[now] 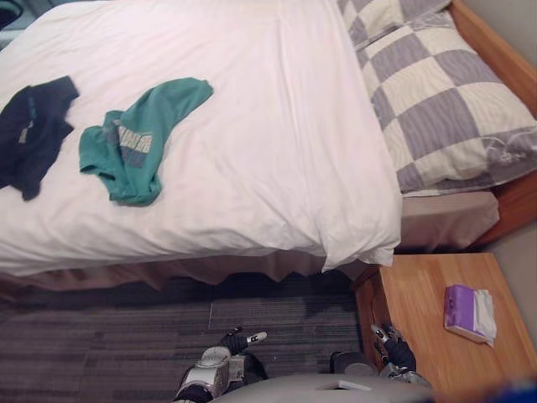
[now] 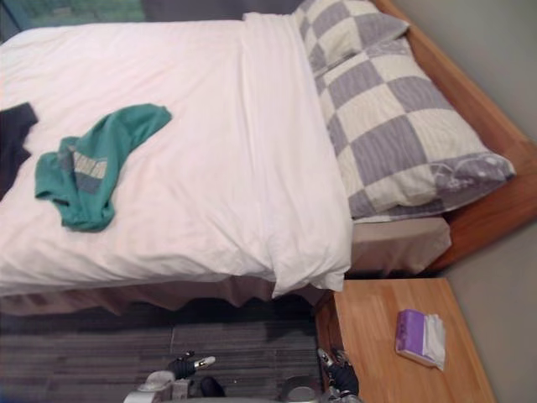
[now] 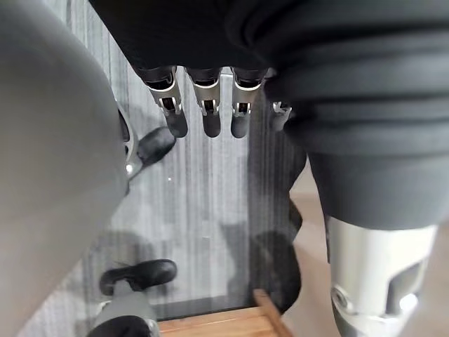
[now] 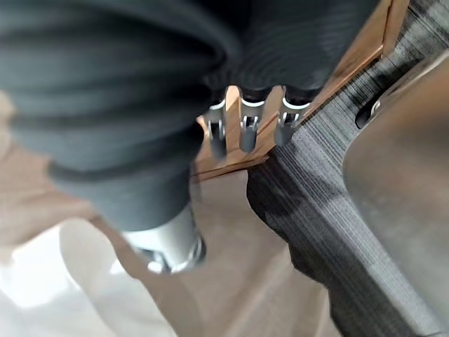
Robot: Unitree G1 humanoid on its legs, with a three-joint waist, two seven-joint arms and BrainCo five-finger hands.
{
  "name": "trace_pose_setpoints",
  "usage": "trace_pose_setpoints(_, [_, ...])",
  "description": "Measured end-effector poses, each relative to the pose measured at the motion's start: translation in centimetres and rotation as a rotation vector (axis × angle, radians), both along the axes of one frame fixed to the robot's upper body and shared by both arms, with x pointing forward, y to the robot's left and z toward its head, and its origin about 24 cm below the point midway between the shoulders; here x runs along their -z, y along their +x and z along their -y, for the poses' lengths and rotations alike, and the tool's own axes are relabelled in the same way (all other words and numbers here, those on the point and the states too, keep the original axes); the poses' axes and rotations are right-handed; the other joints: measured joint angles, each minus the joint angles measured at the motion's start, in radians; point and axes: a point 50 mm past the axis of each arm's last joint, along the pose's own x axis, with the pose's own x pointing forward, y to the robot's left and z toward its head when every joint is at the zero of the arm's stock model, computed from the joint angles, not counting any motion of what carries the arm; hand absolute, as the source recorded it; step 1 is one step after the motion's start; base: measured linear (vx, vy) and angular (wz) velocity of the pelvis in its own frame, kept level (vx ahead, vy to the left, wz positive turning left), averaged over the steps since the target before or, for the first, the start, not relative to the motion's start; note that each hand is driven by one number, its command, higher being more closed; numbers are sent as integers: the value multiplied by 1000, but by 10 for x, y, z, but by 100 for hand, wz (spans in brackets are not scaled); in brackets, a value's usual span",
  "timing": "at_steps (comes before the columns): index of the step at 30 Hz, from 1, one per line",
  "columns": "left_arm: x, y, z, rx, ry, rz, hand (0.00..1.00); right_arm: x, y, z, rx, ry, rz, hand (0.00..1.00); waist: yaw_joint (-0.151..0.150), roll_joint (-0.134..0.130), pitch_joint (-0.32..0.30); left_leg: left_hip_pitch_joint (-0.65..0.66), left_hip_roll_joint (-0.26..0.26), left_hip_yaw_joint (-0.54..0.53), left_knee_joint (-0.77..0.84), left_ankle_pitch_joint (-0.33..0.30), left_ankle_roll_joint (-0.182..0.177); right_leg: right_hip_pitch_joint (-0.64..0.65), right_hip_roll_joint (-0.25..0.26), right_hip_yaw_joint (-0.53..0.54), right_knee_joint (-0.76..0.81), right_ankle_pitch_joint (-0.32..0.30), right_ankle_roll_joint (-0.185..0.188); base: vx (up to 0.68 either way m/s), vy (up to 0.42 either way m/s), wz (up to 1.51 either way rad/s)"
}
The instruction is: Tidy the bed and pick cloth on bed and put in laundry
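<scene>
My left hand (image 1: pixel 236 342) and right hand (image 1: pixel 394 353) hang at my sides, fingers loose, holding nothing. The green T-shirt (image 1: pixel 134 138) lies crumpled on the white duvet (image 1: pixel 277 134), with a dark garment (image 1: pixel 32 130) near it. Both look light and limp, I judge, so they are best pinched at a bunched fold.

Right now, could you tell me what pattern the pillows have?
The pillows show grey and cream checks, best in the right eye view.
</scene>
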Motion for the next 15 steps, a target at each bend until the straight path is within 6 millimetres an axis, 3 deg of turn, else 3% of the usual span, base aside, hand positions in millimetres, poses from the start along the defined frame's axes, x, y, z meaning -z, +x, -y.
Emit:
trace_pose_setpoints(2, [-2, 3, -2, -121, -9, 20, 0, 1, -3, 6, -36, -22, -23, 0, 6, 14, 13, -62, 73, -9, 243, -102, -20, 15, 0, 0, 13, -11, -7, -18, -73, -35])
trace_pose_setpoints(3, [-4, 6, -7, -241, -17, 64, 0, 1, -3, 11, -73, -53, -44, 0, 12, 28, 28, -139, 143, -64, 491, -156, -37, 14, -5, -2, 55, -62, -1, -57, -39, -25])
trace_pose_setpoints(5, [-6, 8, -8, -277, -16, 96, 0, 0, -6, 24, -104, -109, -75, 0, 9, 59, 31, -226, 189, -155, 671, -154, -35, 0, -11, 0, 119, -95, -1, -58, 68, -5])
trace_pose_setpoints(6, [-5, 3, -9, -285, -10, 99, 0, 1, -10, 28, -110, -126, -96, 0, 7, 69, 33, -234, 177, -167, 676, -154, -35, -5, -28, 3, 128, -94, 12, -29, 143, 4])
trace_pose_setpoints(8, [-4, -2, -14, -303, 1, 103, 0, 1, -10, 28, -102, -124, -94, 0, 7, 64, 34, -234, 148, -181, 656, -176, -18, -25, -65, 4, 121, -86, 20, -24, 146, -2])
trace_pose_setpoints(9, [-4, -7, -18, -319, 9, 107, 0, 0, -9, 31, -86, -124, -90, 0, 5, 61, 33, -241, 157, -217, 618, -204, -2, -37, -85, 5, 120, -72, 36, 7, 200, 10])
trace_pose_setpoints(11, [-5, -6, -22, -319, 17, 134, 0, 0, -11, 35, -83, -136, -90, 0, 0, 46, 38, -238, 188, -309, 510, -203, -5, -47, -135, 4, 119, -63, 54, 38, 249, 31])
trace_pose_setpoints(12, [-7, -4, -25, -314, 21, 163, 0, 0, -12, 39, -82, -147, -89, 0, 0, 29, 46, -242, 208, -388, 441, -184, -14, -46, -178, 5, 117, -59, 71, 58, 372, 41])
trace_pose_setpoints(13, [-9, -2, -29, -303, 23, 195, 0, -1, -10, 42, -83, -149, -79, 0, 5, 12, 50, -247, 220, -475, 386, -155, -17, -43, -223, 5, 111, -55, 115, 81, 537, 37])
trace_pose_setpoints(15, [-11, 0, -30, -289, 16, 227, 0, -2, -8, 49, -82, -162, -67, 0, 10, 13, 49, -248, 238, -566, 350, -129, -20, -38, -262, 2, 89, -44, 148, 96, 583, 13])
